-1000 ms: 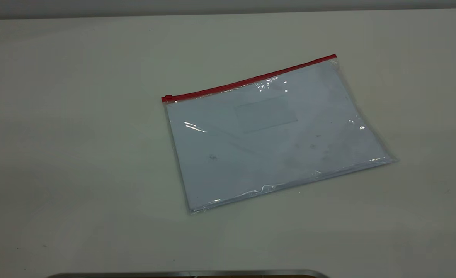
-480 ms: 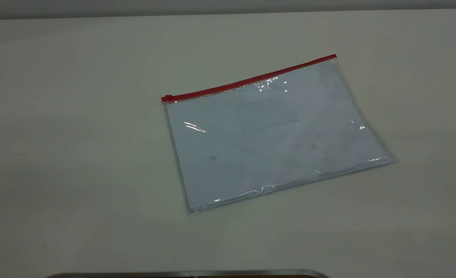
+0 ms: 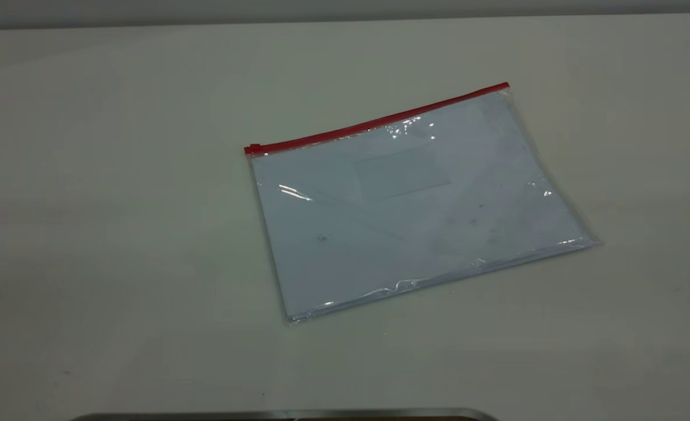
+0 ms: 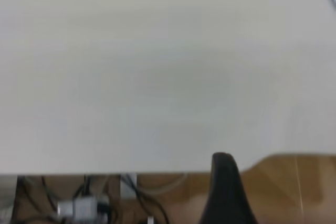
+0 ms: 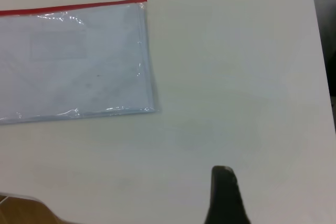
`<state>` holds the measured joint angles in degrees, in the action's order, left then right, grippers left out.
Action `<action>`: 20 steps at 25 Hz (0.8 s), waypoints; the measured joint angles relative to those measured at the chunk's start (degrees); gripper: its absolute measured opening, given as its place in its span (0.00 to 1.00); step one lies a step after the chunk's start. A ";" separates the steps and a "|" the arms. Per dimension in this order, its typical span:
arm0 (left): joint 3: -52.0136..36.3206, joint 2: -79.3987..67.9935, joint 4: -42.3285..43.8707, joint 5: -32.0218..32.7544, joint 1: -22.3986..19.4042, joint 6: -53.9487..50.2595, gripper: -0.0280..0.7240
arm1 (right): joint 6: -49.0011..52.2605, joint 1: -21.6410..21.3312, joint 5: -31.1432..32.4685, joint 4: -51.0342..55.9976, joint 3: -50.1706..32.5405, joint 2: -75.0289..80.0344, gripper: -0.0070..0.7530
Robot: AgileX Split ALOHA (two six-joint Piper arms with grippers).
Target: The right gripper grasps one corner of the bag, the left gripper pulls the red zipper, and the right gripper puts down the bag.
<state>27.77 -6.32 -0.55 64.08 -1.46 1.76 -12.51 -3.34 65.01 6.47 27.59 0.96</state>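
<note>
Bag (image 3: pixel 415 202) lies flat on the table (image 3: pixel 117 234), a clear plastic pouch with white papers inside, turned a little so that its red zipper (image 3: pixel 380 120) runs along the far long edge. The small slider tab (image 3: pixel 253 148) sits at the left end of that strip, and the corner of the bag (image 3: pixel 506 88) where the red ends lies on the right, flat like the rest. Nothing touches the bag. In the right wrist view one dark finger of the right claw (image 5: pixel 227 195) shows well apart from the bag's near corner; how wide it is open cannot be told, and it holds nothing that can be seen. In the left wrist view one finger of the left claw (image 4: pixel 227 190) shows near the table's edge, with only a sliver of the bag in sight; its opening cannot be told either. By my reading the first step is not yet begun. The next move calls for the right claw to reach the red-ended corner and pinch thin plastic lying flush on the table.
</note>
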 joint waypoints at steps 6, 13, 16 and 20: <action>0.00 6.32 -0.01 0.31 -0.05 -0.29 0.82 | 0.00 0.00 0.00 0.00 0.00 0.00 0.73; 0.00 7.41 -0.01 0.68 -0.05 -0.34 0.82 | 0.00 0.00 0.00 0.00 0.00 0.00 0.73; 0.00 7.41 -0.06 0.68 -0.05 -0.47 0.82 | 0.00 0.00 0.00 0.00 0.00 0.00 0.73; 0.00 7.41 -0.06 0.70 -0.05 -0.59 0.82 | 0.00 0.00 0.00 0.00 0.00 0.00 0.73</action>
<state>27.77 1.08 -0.61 64.78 -1.51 1.16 -12.51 -3.34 65.01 6.47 27.59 0.96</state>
